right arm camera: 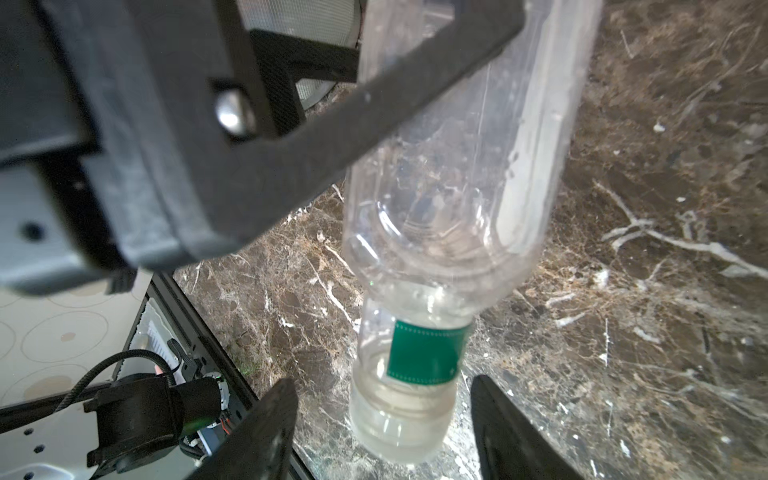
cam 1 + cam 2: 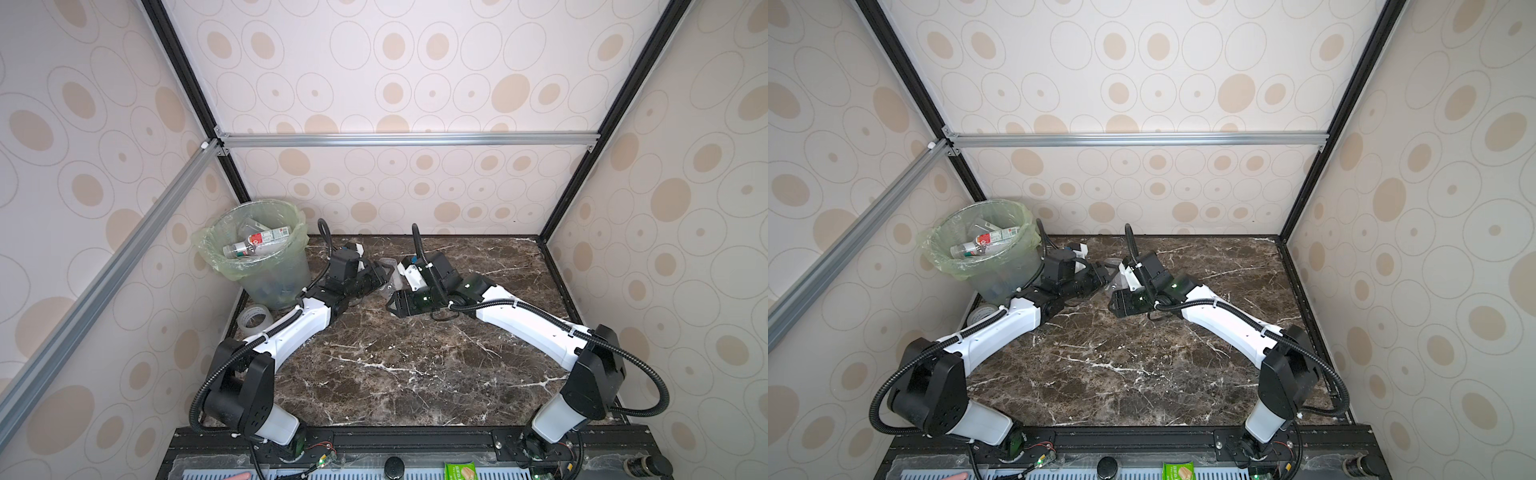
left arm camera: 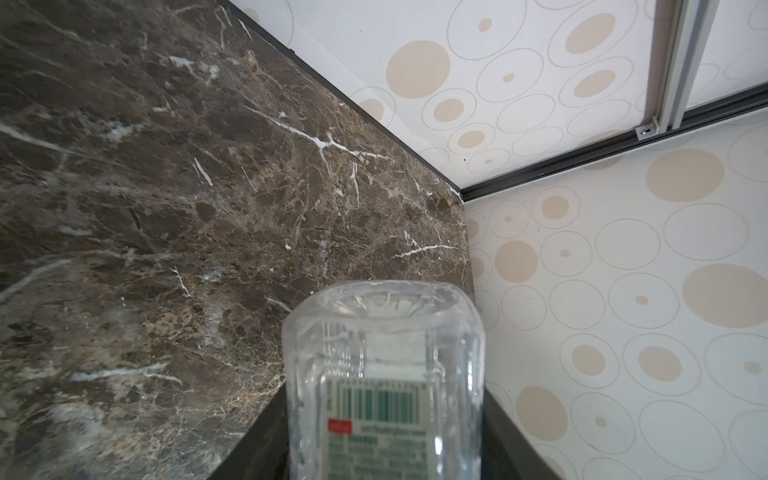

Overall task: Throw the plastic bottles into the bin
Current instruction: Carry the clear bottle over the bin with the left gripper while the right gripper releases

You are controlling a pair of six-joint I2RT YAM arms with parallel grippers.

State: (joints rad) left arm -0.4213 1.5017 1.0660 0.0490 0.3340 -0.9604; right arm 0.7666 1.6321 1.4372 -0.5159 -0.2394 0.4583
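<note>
The left arm reaches from the front left corner of the worktop (image 2: 415,365) toward the middle of its back half; the forearm lies low and slanted, and the wrist is turned to the right. The left claw (image 2: 383,277) is closed around a clear bottle (image 2: 389,270), which it holds above the worktop. In the left wrist view the base of the bottle points away from the camera and a label with a barcode faces it; the dark fingers (image 3: 266,440) press on both sides of the body.

The right arm reaches from the front right corner in the same bent shape, so the two wrists meet near the middle. The right claw (image 1: 382,388) stands wide; it has one finger on each side of the neck of the bottle, with a clear gap on both sides, and it grips nothing. In the right wrist view the neck carries a green band; a finger of the left claw crosses the upper body of the bottle.

The bin (image 2: 208,255) stands in the back left corner of the worktop, just to the left of the left wrist. A pale green bag is folded over its rim; several bottles (image 2: 259,243) lie inside, the top one with a red and white label. A tape roll (image 2: 254,320) lies at the left edge, just in front of the bin and beside the left forearm.
</note>
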